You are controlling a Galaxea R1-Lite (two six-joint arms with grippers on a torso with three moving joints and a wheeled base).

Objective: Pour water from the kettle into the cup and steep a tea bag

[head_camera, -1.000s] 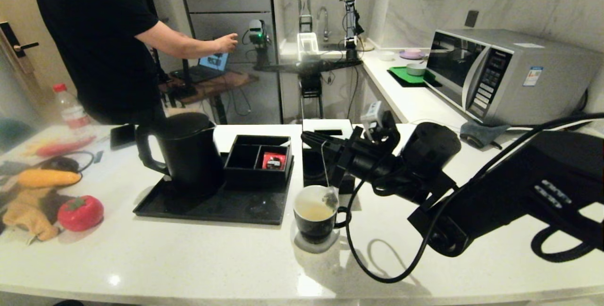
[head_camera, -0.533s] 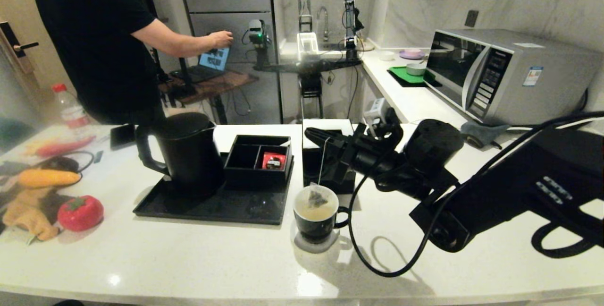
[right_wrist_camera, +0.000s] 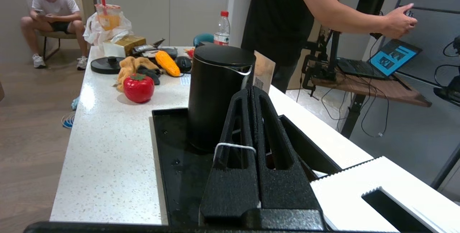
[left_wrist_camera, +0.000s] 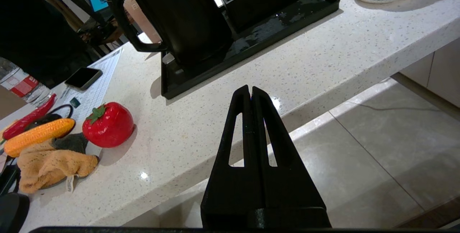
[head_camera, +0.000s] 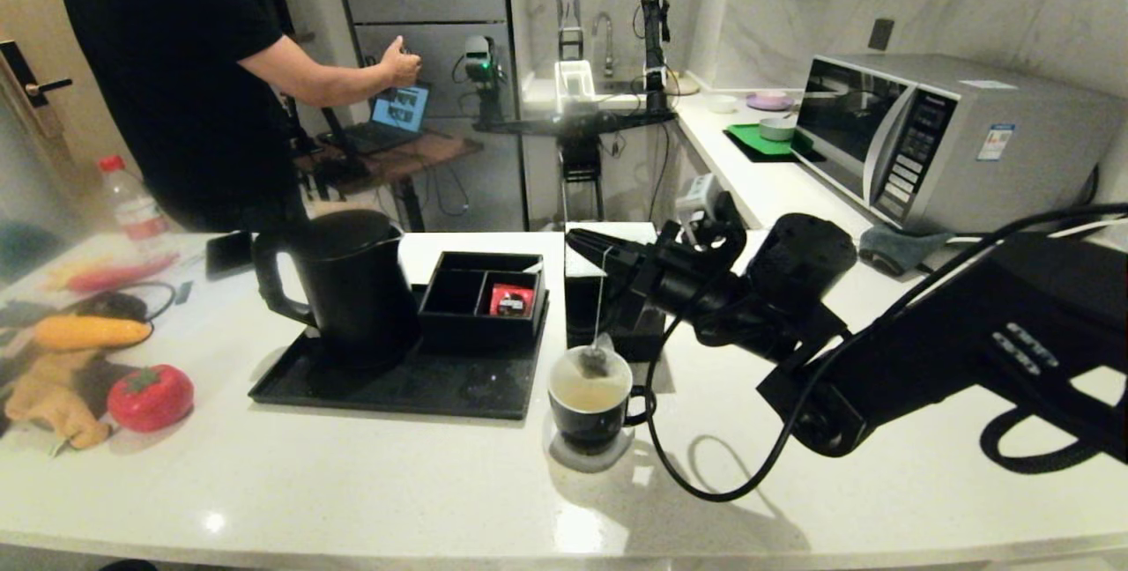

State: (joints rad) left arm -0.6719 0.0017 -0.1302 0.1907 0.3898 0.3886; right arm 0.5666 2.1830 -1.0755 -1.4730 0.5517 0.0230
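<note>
Tea bag dangles below right jaws, over cup.

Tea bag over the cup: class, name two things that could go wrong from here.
1. The tea bag hangs by a thin string from the shut right pincer, at the cup's rim rather than in the pale liquid; a swing could drape it over the edge.
2. The arm's black cable loops on the counter close beside the cup; a further arm move might drag it against the handle and spill the drink.
</note>
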